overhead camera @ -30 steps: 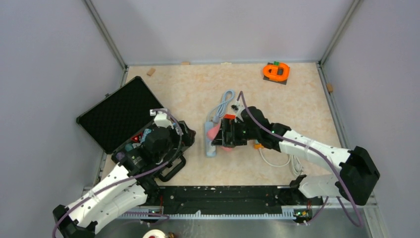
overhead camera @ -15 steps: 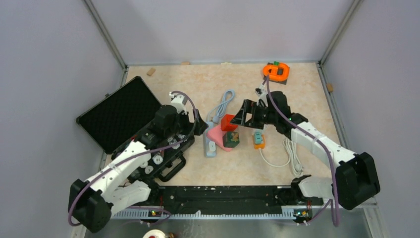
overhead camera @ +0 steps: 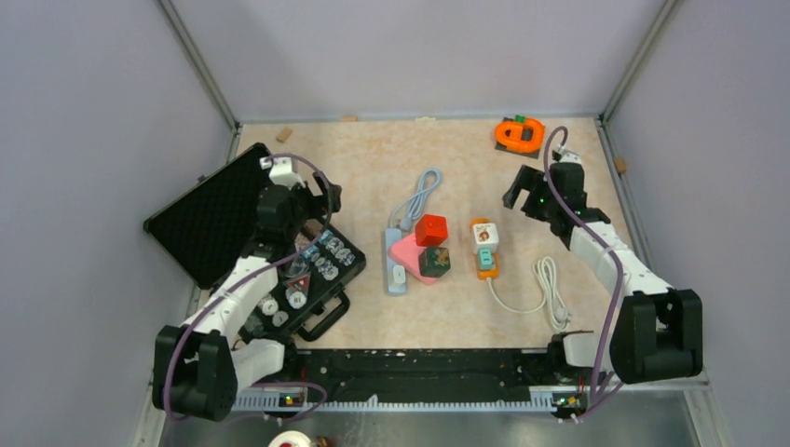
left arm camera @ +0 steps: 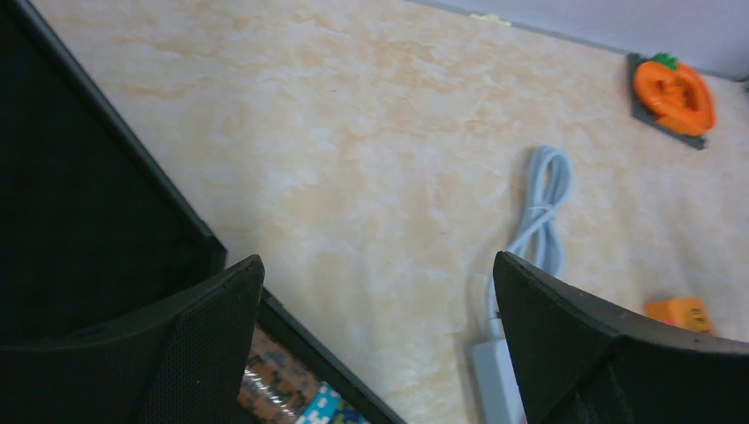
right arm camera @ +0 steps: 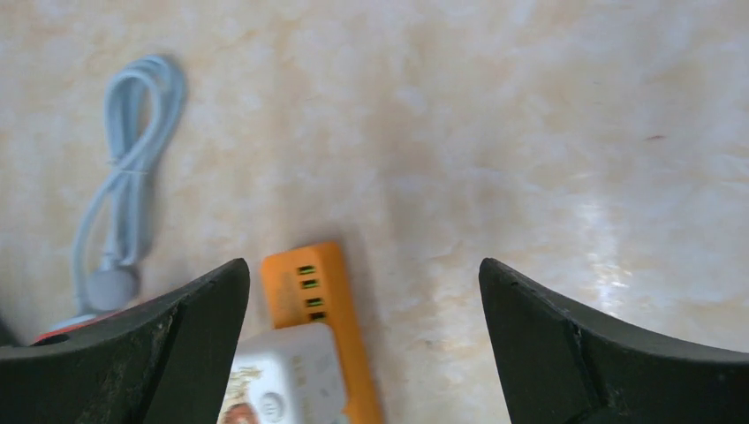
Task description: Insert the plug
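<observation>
Left fingers [left arm camera: 199, 340]: spread wide with nothing between them. I've got them hanging over the counter [overhead camera: 373, 158], just off the far corner of the black case [overhead camera: 219, 209].
Right fingers [right arm camera: 185, 340]: released too, and empty. They hover above bare counter on the far right, well apart from the plug.
Plug [overhead camera: 485, 235]: white block with a small reddish-brown picture on top, sitting on the far half of the orange power strip [overhead camera: 483, 264]. It looks seated from the top cam, but I honestly can't tell how deep it goes.
Right wrist cam: I can see the orange strip's row of small ports low on the left, with the plug's white body touching it at the bottom edge.
White cord [overhead camera: 543, 289]: comes off the near end of the orange strip and lies looped on the counter to its right.
Grey power strip [overhead camera: 395, 265]: lies left of the orange one and apart from it, with its grey cable [overhead camera: 421, 194] bunched toward the far side.
Blocks: a red cube [overhead camera: 430, 230], a pink piece [overhead camera: 406, 250] and a dark green piece [overhead camera: 434, 262] are huddled between the two strips. The pink one touches the grey strip.
Case: the lid is open and laid out to the left, and the tray [overhead camera: 312, 275] holds small bits too tiny for me to name.
Pumpkin [overhead camera: 519, 133]: orange, on a dark base, in the far right corner.
</observation>
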Tool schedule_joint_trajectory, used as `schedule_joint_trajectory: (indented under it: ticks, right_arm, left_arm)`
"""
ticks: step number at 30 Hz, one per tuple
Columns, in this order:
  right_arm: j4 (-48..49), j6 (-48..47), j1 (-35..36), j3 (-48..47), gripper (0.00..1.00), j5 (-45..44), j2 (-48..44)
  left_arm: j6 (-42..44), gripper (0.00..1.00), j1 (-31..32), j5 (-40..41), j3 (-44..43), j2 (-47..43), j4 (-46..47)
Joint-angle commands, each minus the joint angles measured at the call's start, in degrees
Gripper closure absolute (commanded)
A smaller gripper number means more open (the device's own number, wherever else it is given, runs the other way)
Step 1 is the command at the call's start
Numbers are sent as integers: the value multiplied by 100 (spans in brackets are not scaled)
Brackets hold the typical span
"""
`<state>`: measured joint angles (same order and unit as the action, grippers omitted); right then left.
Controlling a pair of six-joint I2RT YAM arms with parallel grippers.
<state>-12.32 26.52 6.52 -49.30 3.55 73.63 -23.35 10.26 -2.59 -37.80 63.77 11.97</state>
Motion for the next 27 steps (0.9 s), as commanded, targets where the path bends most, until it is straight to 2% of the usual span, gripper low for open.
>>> schedule_joint_trajectory:
  ticks: [1, 5, 7, 12, 14, 16, 20, 23, 24, 25, 26, 27]
  right_arm:
    - [700, -822, 2, 664, 2, -1569, -323]
    - [1888, -1249, 7, 1701, 3, -1963, -619]
    - [2500, -1331, 6, 2151, 2, -1991, -746]
    - [3810, -1535, 7, 2830, 1, -2188, -628]
    - [4240, -1613, 2, 2982, 1, -2423, -398]
    - [4541, -1758, 3, 2984, 1, -2640, -178]
    - [6271, -2401, 0, 3358, 2, -2452, 85]
    - [7788, -2452, -2, 3829, 1, -2628, 628]
    - [8427, -2451, -2, 4087, 1, -2688, 969]
    - [9218, -2589, 40, 4206, 1, -2710, 1179]
    - [8780, -2610, 101, 4155, 1, -2603, 1035]
    - [8478, -2623, 90, 4050, 1, -2490, 925]
  left_arm:
    - [1487, 1, 2, 818, 345, -122, 926]
    - [1945, 1, 2, 1366, 430, -226, 319]
    - [2225, 1, 2, 1528, 813, -357, 377]
    - [2791, 1, -30, 2054, 2245, -401, 2501]
    - [2792, 1, -151, 1956, 2568, 7, 3678]
    - [2849, 1, -244, 1759, 2655, 538, 4444]
    - [2834, 1, -367, 1567, 2379, 1240, 4700]
    - [2458, 1, -697, 1623, 2293, 1670, 5024]
    - [2282, 1, -923, 1280, 2336, 1768, 5045]
    - [2219, 1, -1136, 951, 2392, 1996, 5518]
    - [2205, 1, -1206, 897, 2435, 2153, 5893]
    - [2188, 1, -1218, 865, 2341, 2083, 5624]
